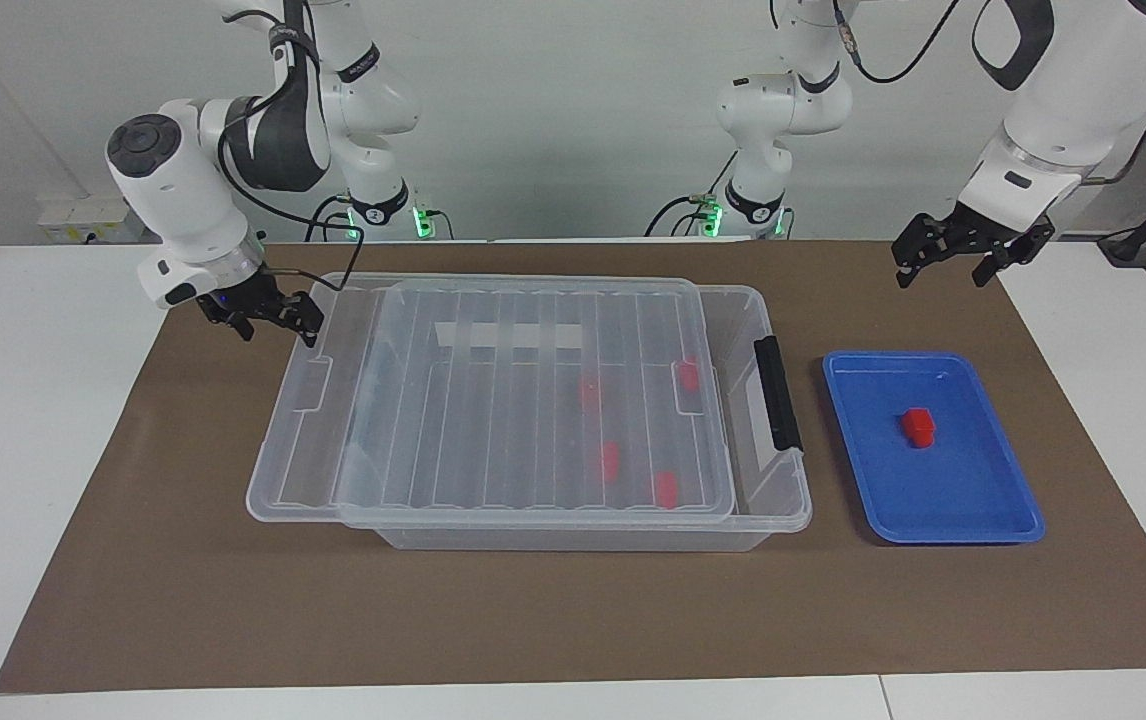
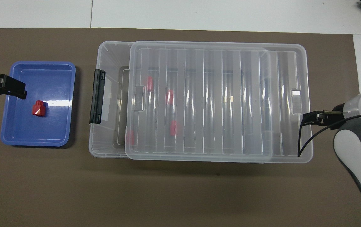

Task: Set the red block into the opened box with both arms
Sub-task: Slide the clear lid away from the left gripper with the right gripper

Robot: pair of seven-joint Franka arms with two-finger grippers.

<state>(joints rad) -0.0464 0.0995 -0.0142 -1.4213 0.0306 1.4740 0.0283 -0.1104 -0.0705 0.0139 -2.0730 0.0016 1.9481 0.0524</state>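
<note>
One red block in blue tray, awaiting left gripper, spread, overhead. Right gripper, spread, at lid edge; box partly uncovered for access.

No readable text — no labels, brands or numbers legible on anything here
</note>
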